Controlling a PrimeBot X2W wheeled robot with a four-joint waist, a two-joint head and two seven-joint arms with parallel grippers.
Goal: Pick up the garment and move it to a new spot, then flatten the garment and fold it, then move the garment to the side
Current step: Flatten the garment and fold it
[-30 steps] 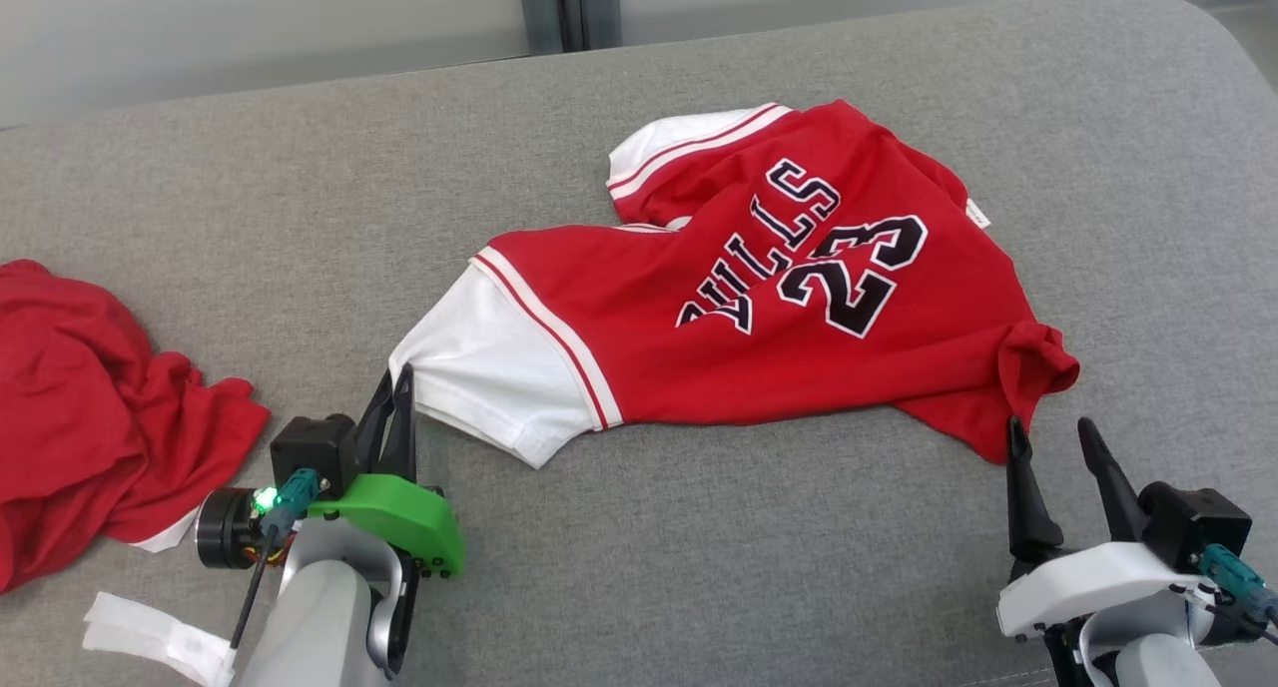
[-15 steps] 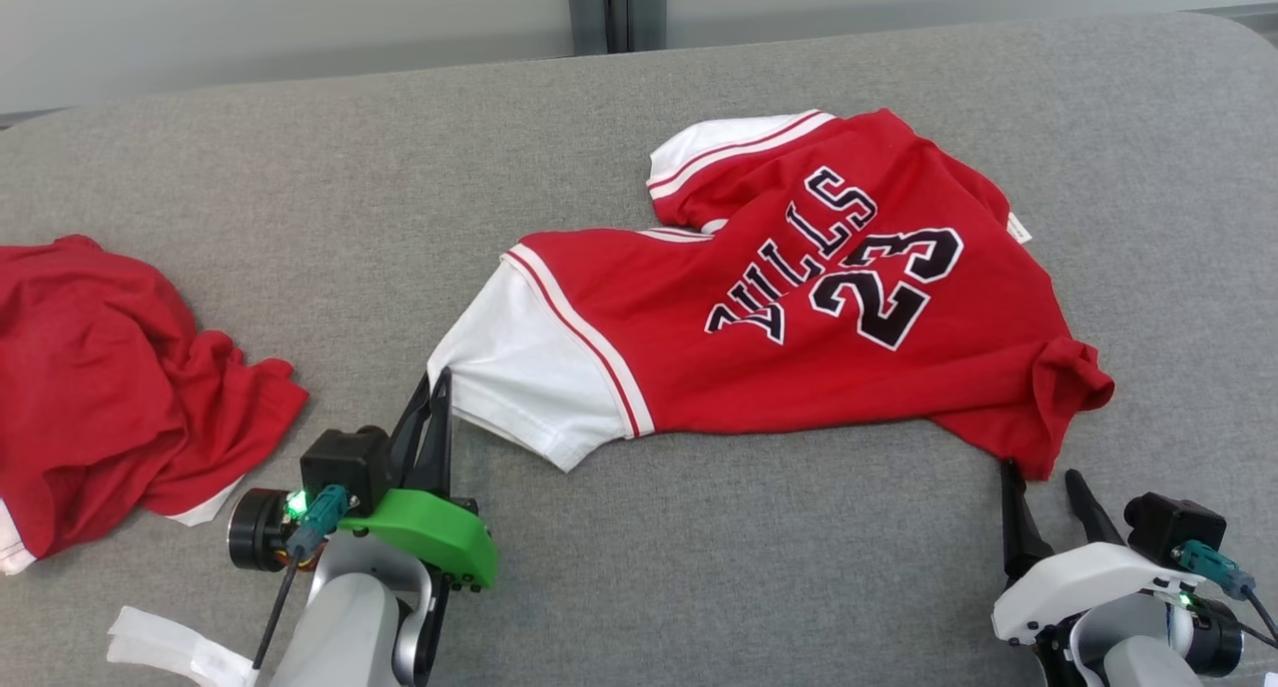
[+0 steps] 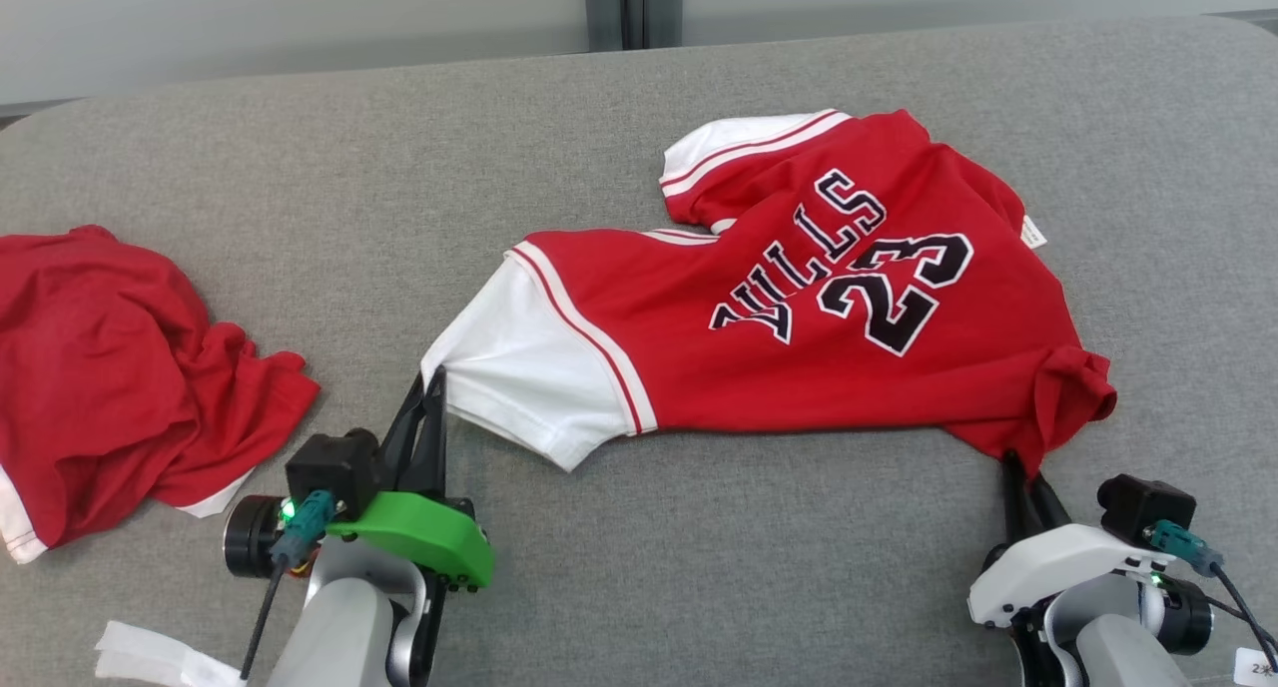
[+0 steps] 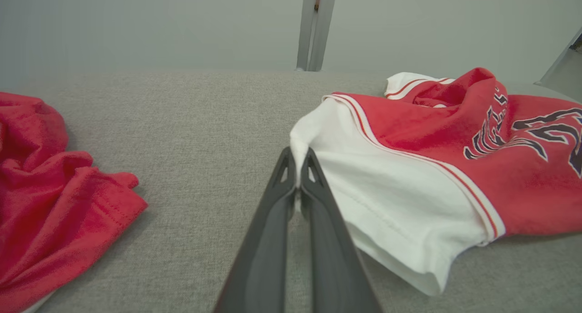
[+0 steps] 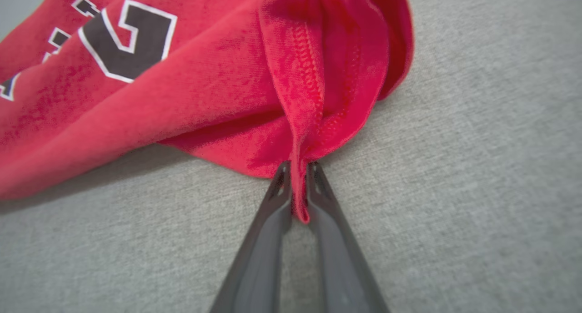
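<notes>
The jersey (image 3: 799, 328) lies rumpled on the table (image 3: 300, 218). Left claw (image 3: 433, 379) is pinched tight on the white sleeve (image 3: 519, 377), right claw (image 3: 1020, 462) nipping onto the red hem corner (image 3: 1043, 432) — two far-apart holds, likely to lift it spread, not bunched.

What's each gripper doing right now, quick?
Left gripper: closed on the white sleeve of the red jersey.
Right gripper: closing on the jersey's bunched red edge.
</notes>
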